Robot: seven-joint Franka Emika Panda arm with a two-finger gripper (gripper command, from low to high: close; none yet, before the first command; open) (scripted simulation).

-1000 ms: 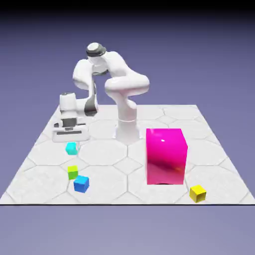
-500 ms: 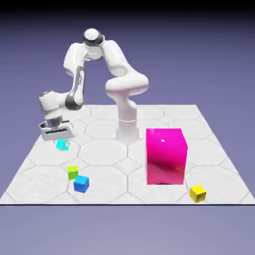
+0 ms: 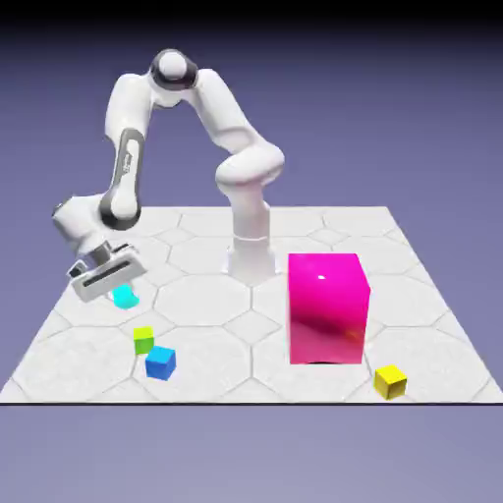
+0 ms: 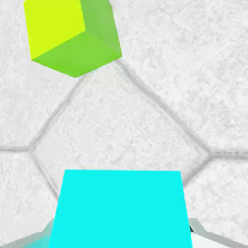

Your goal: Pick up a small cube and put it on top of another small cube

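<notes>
From my station I viewed a robot arm with glossy white, rounded links, dark grey joint bands, a white base and a blocky white hand bearing a dark slot.

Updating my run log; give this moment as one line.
gripper: shut on cyan cube | cube: held, tilted in exterior view | lime-green cube: on table | stack: not made

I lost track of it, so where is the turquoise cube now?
In the exterior view, it's on the left: the turquoise cube is in the gripper, behind the green cube.
</notes>
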